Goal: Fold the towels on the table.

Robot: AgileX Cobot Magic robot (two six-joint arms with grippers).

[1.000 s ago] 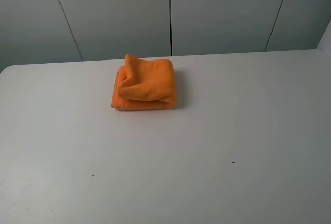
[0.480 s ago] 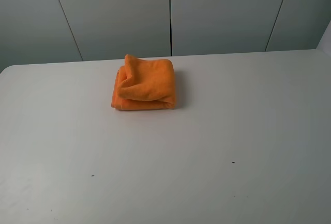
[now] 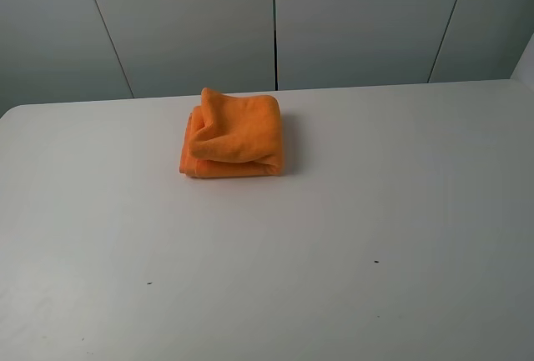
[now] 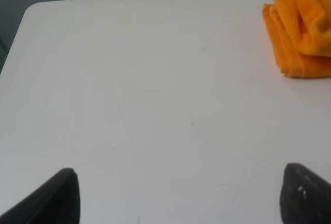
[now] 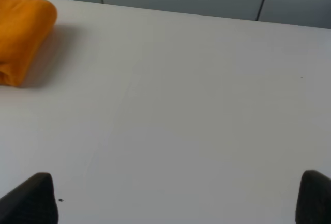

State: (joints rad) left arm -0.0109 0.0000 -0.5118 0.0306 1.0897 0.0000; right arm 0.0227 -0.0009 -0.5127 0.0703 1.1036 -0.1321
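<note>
Exterior high view shows the towel (image 3: 233,135) lying folded into a thick, slightly lumpy bundle on the table (image 3: 334,228), toward the far edge and a little left of the middle. Neither arm appears in this view. A few tiny dark specks (image 3: 375,262) dot the white top nearer the camera. Grey wall panels (image 3: 359,19) stand behind the table.

Left wrist view shows the left gripper (image 4: 181,195) with its two dark fingertips (image 4: 59,195) spread wide apart over bare table, holding nothing; the towel sits well apart from it. Right wrist view shows the right gripper (image 5: 176,198) likewise spread wide and empty, its fingertips (image 5: 33,198) over bare table, well away from the towel's rounded fold.
</note>
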